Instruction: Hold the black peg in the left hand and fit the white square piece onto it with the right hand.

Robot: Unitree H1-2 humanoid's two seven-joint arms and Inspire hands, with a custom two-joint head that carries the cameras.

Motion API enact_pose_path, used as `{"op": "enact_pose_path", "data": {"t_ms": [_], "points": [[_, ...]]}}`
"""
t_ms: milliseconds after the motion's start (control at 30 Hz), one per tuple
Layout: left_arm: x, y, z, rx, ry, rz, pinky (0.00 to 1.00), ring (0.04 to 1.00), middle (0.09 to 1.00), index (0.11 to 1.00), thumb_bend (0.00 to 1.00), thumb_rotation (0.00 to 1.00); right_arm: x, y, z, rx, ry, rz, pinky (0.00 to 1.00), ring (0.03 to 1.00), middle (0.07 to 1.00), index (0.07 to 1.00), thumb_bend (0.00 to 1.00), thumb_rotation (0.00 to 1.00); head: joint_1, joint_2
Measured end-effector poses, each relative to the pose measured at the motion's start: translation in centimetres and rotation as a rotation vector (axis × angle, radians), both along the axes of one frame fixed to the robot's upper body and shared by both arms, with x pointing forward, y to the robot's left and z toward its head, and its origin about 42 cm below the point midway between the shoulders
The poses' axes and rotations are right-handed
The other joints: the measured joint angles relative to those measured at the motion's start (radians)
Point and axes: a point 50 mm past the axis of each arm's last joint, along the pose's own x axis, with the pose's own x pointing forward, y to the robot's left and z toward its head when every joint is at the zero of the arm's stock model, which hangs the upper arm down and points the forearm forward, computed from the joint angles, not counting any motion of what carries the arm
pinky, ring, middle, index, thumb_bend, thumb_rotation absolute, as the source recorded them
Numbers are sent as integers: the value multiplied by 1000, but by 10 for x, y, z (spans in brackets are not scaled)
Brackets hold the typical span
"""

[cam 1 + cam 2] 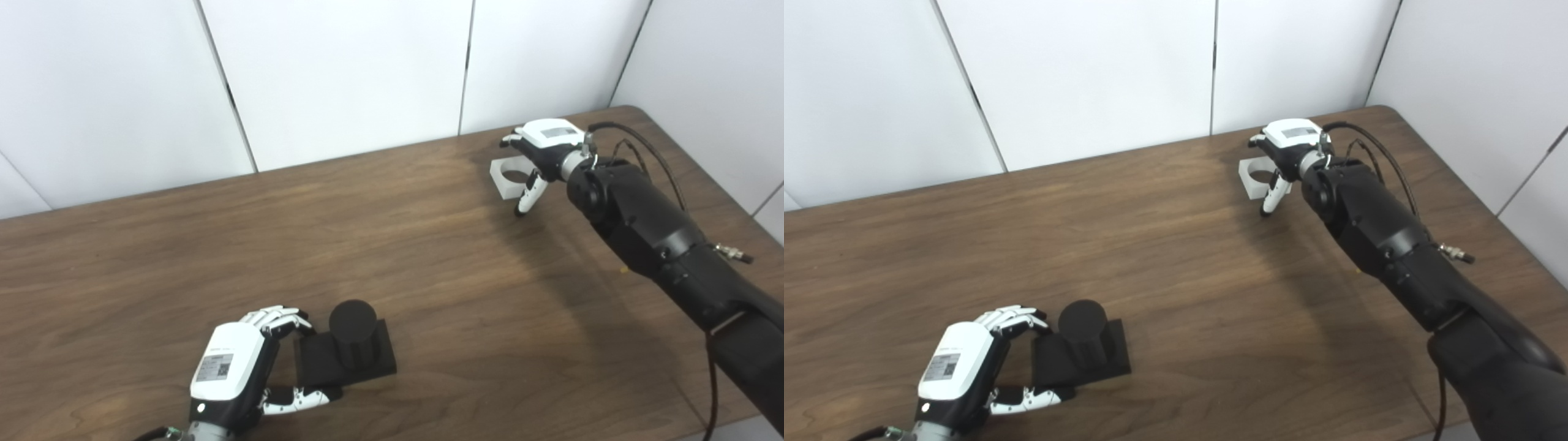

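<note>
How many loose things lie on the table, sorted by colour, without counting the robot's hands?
Black: 1, the black peg on its square base, beside the left hand.
White: 1, the white square piece with a round hole, at the right hand.
Total: 2

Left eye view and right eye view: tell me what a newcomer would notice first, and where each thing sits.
The long black right arm reaching across to the table's far right, its robot hand cupped over the white square piece with the round hole. Next, the black peg standing upright on its square base at the near edge, with the left robot hand curled around the base's left side. The brown wooden table fills the rest.
</note>
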Motion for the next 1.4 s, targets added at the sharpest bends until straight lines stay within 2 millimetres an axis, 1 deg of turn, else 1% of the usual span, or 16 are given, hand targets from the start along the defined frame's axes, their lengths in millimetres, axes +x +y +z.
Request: {"op": "enact_pose_path", "data": {"t_ms": [233,467,667,800,967,1100,1133,1167,1200,1267,1400], "points": [[-2,0,-1,0,-5,5,775,795,750,486,519,45,5,-1,0,-15,6,-8,1000,1000,972,869,783,192,5,2],[-2,-1,-1,-3,-4,8,784,799,752,486,519,45,9,-5,0,-27,16,-17,981,998,963,785,774,216,12,6],[-3,-1,-1,0,-5,12,775,795,747,486,519,44,8,-5,-1,-48,21,-11,967,994,948,716,763,257,14,8],[-3,-2,-1,4,-6,14,766,787,741,486,519,45,8,-6,-1,-55,24,-6,951,983,933,671,764,237,11,11],[-3,-2,0,7,-6,14,764,789,744,486,519,44,8,-4,-1,-65,26,17,895,954,908,638,792,171,12,12],[-3,-3,1,13,-2,10,769,788,745,486,519,44,9,-3,0,-68,25,33,854,923,887,607,806,145,12,14],[-3,-3,1,12,-2,9,767,787,744,486,519,44,9,-3,0,-69,24,33,852,921,884,551,669,144,12,12],[-3,-4,1,12,-2,9,766,786,743,486,519,44,9,-3,0,-69,24,33,851,920,883,522,598,142,12,12],[-3,-4,1,12,-2,9,764,785,742,486,519,44,9,-3,0,-69,24,33,850,918,880,503,555,140,12,12],[-3,-5,1,11,-3,9,763,782,739,486,519,44,9,-4,-1,-70,19,30,847,915,876,493,532,138,12,12],[-3,-5,1,13,-4,8,764,785,743,486,519,44,10,-4,-1,-69,16,35,837,908,865,489,525,137,12,12]]}}
